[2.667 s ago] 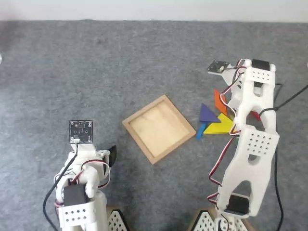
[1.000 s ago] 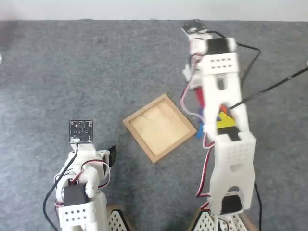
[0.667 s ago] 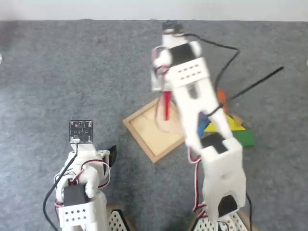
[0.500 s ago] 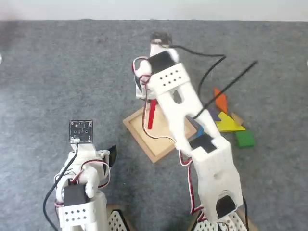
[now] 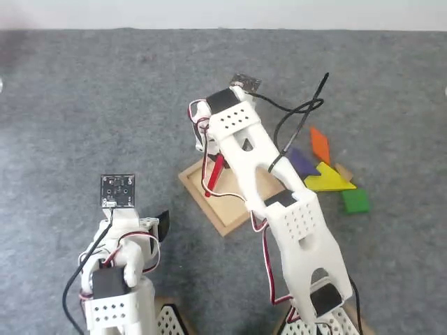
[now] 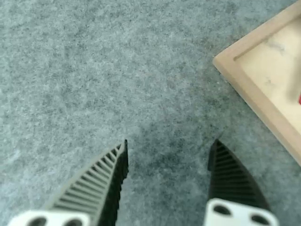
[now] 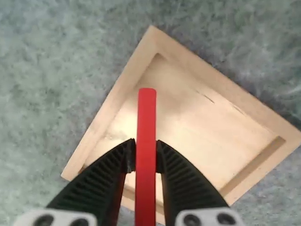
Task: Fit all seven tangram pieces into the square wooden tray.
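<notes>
While the right tool [image 7: 146, 145] clamped the red piece [image 7: 146, 110] above the wooden tray [image 7: 114, 100] (frame centre), the left tool [image 6: 170, 143] stood wide open at lower left.

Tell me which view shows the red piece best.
The right wrist view: the red piece stands edge-on between the right gripper's jaws, above the tray. The high view shows it partly under the arm; the left wrist view catches a sliver at its edge.
</notes>
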